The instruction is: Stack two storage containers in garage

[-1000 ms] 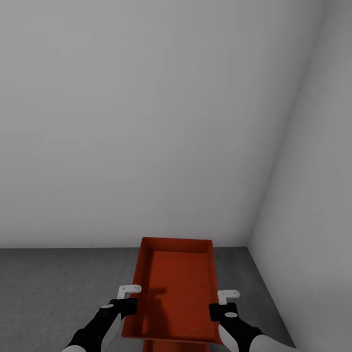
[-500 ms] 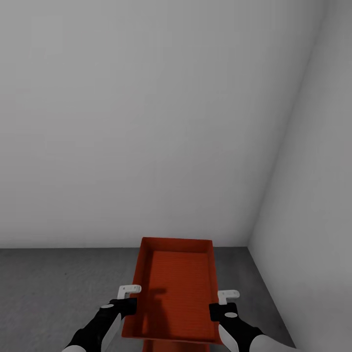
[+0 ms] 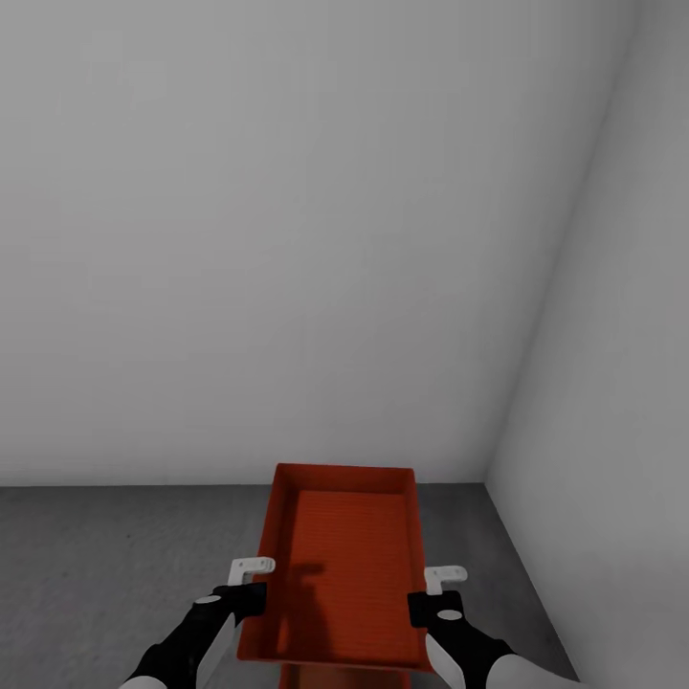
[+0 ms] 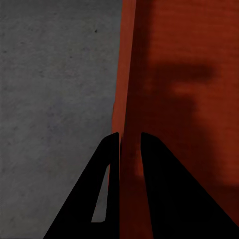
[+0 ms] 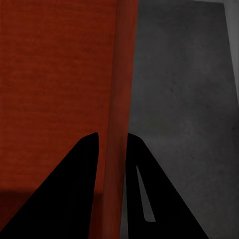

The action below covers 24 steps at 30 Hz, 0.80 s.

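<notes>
Reading no brand, label or writing anywhere on the bin or walls. Head view is showing an orange-red storage container (image 3: 344, 565) sitting lengthwise ahead of the robot in the garage corner, grey-white back wall (image 3: 287, 239) meeting the side wall (image 3: 612, 402) just beyond its far end. At that view's bottom edge a second orange-red edge (image 3: 344, 677) is peeking out under the container, so the two bins are looking stacked; I can't tell how squarely.

Left gripper (image 3: 251, 586) is sitting at the container's left long wall, right gripper (image 3: 435, 591) at the right long wall. Head view isn't resolving the finger gaps.

Wrist views are adding that: left gripper (image 4: 130, 142) is straddling the wall (image 4: 128, 74), one dark finger (image 4: 107, 164) outside over the speckled concrete floor (image 4: 55, 89), the other inside. Gap is narrow, pinching the wall. Right gripper (image 5: 112, 141) is doing the same on its wall (image 5: 122, 74), outer finger (image 5: 137, 164) over the floor (image 5: 184, 99), jaws narrow and clamping the wall.
</notes>
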Tool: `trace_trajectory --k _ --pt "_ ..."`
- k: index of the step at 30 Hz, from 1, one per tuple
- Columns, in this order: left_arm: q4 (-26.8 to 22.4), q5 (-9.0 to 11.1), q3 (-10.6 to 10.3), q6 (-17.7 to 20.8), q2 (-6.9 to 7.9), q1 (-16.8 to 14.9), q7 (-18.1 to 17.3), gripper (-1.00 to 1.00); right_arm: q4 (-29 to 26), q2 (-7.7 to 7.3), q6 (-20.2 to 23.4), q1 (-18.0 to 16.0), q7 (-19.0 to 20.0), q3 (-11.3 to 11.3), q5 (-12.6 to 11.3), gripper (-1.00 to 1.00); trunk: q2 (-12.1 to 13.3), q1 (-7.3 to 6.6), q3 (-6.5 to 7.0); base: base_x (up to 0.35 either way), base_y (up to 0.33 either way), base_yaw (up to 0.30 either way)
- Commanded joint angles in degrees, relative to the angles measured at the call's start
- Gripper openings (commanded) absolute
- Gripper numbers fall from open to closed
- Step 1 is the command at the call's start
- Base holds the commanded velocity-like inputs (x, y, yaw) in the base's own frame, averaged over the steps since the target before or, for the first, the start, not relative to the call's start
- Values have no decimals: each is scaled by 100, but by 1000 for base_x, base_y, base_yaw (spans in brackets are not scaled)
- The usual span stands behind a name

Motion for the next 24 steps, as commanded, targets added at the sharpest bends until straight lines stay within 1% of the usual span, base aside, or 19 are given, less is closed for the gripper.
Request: trace_trajectory --k 1,6,24 --pt "-27 26 -29 41 12 -2 46 -100 36 -34 -30 -6 -39 79 -94 -100 -13 3 -13 0 0 0" --pt "-32 27 -53 46 36 1 28 -100 52 -2 -44 -6 -79 45 -63 -100 -13 3 -13 0 0 0" --pt "-32 27 3 47 40 1 -10 -100 47 25 -37 -6 -91 -90 82 -100 -13 3 -13 0 0 0"
